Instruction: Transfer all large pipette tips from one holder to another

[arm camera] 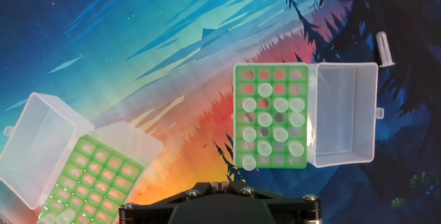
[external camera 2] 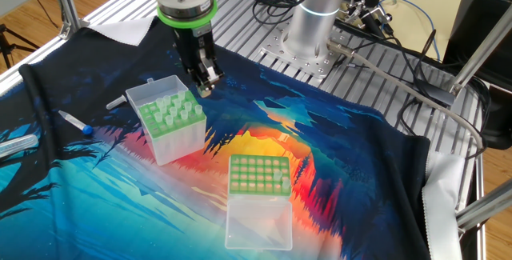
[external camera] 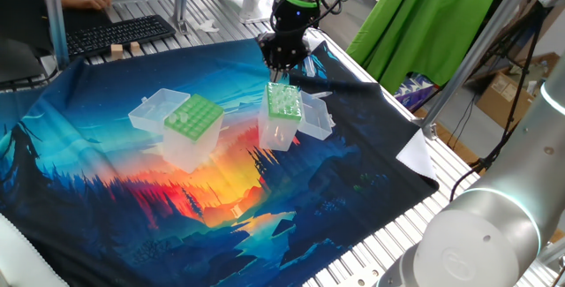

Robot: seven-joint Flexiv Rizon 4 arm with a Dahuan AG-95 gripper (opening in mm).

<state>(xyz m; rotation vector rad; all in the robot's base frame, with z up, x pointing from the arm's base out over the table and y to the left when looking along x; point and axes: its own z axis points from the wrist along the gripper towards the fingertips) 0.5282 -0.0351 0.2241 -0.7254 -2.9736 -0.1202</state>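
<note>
Gripper [external camera 2: 205, 86] closed, nothing held, hanging just beside the box with tips [external camera 2: 170, 118]. Hand view alone counts them: large pipette tips [arm camera: 265, 119] upright, long axis vertical, wide ends up. Other box [external camera 2: 258, 174] sits well apart on the tabletop cloth [external camera 2: 360, 156].

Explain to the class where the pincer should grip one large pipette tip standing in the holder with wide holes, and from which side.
Grip the wide open collar of a large pipette tip, which stands above the light-green plate. Probably come straight down from above: the tips stand upright, neighbours crowd the sides, and the open lid lies aside.
</note>
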